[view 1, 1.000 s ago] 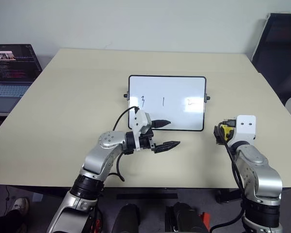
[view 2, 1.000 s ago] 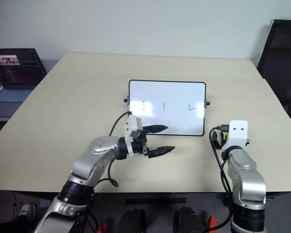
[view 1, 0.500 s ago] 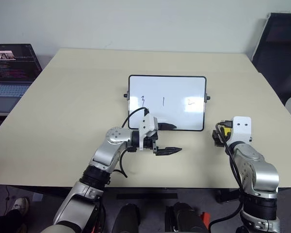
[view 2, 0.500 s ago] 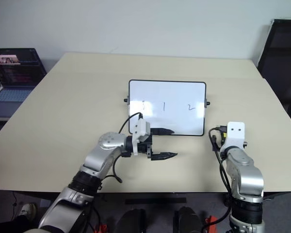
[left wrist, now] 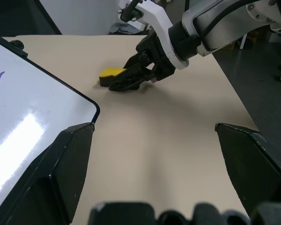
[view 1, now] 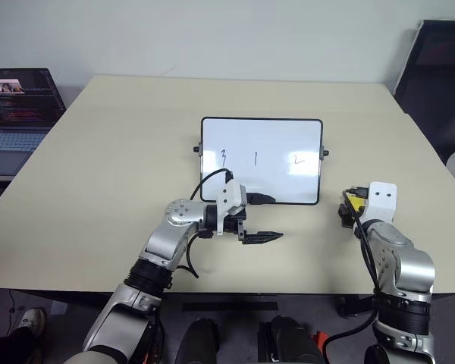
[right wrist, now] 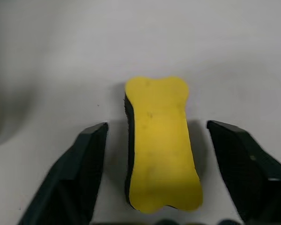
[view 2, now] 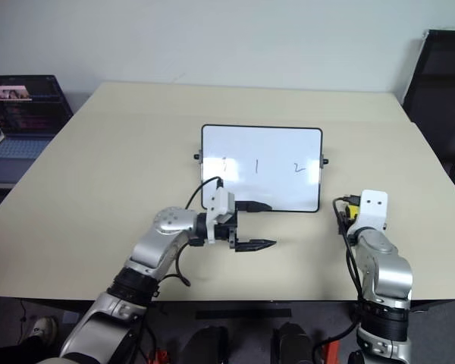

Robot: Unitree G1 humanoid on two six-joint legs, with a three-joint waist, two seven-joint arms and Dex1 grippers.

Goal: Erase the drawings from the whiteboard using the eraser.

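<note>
Lying flat on the table (view 1: 121, 144), the eraser (right wrist: 160, 140) is a yellow bone-shaped block with a dark felt underside, just right of the whiteboard (view 1: 262, 144). Right gripper (right wrist: 157, 173) straddles it, fingers spread wide on either side, gaps showing, nothing gripped. Whiteboard is glossy white, thin black frame, rounded corners, small knobs at both sides; drawings (view 1: 256, 158) "3", "1", "2" sit in a row, unerased. Left gripper (view 1: 263, 218) hangs at the board's lower edge, fingers apart and empty. Tabletop is smooth matte beige. Laptop (view 1: 15, 114) sits beside the table, dark chair (view 1: 440, 83) at far right, plain pale wall behind.
</note>
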